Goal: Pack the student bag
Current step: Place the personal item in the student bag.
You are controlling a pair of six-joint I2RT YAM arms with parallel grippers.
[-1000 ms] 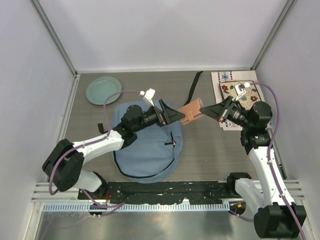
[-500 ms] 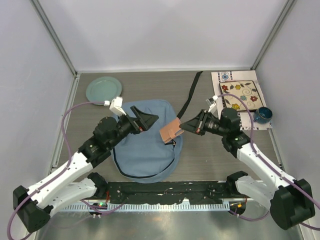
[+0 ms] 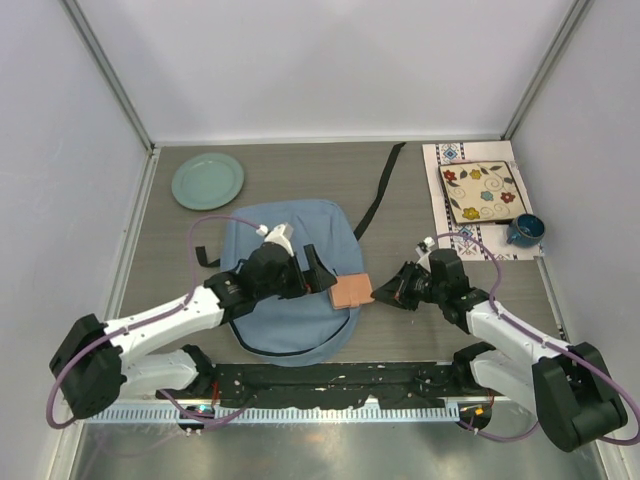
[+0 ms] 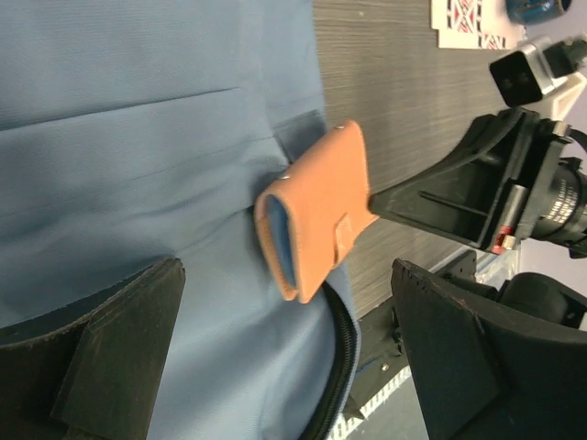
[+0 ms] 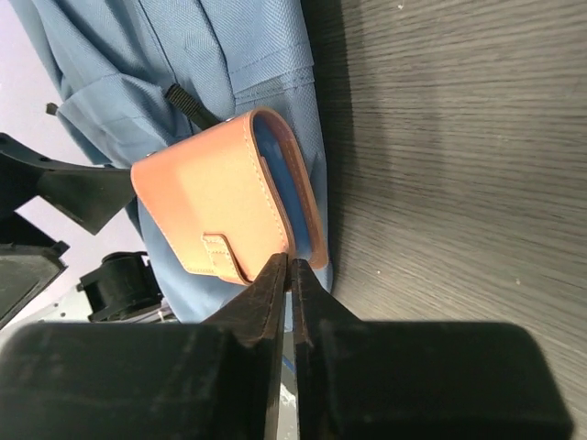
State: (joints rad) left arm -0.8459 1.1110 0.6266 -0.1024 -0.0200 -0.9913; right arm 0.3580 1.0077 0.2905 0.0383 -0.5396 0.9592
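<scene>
Nearest the arm bases, the right hand (image 5: 287, 261) has its two fingers drawn almost together, clamped by their very tips on the rim of a tan leather wallet (image 5: 220, 211). The wallet sits tilted at the right-hand edge of the student bag (image 3: 285, 310), which lies flat on the worktop (image 3: 300, 170), centre-left. Just beyond the wallet, the left hand (image 3: 322, 272) hovers over the bag with its fingers spread wide, holding nothing.

The grip looks thin, so the wallet could twist out of it and slide off the fabric onto bare wood. The dark zip (image 4: 341, 339) curves right beside it, but whether the mouth is open I cannot tell. If it is closed, a release here packs nothing.

Farther off lie a black strap (image 3: 378, 195), a green plate (image 3: 207, 180), a floral tile (image 3: 482, 191) and a blue mug (image 3: 524, 230).
</scene>
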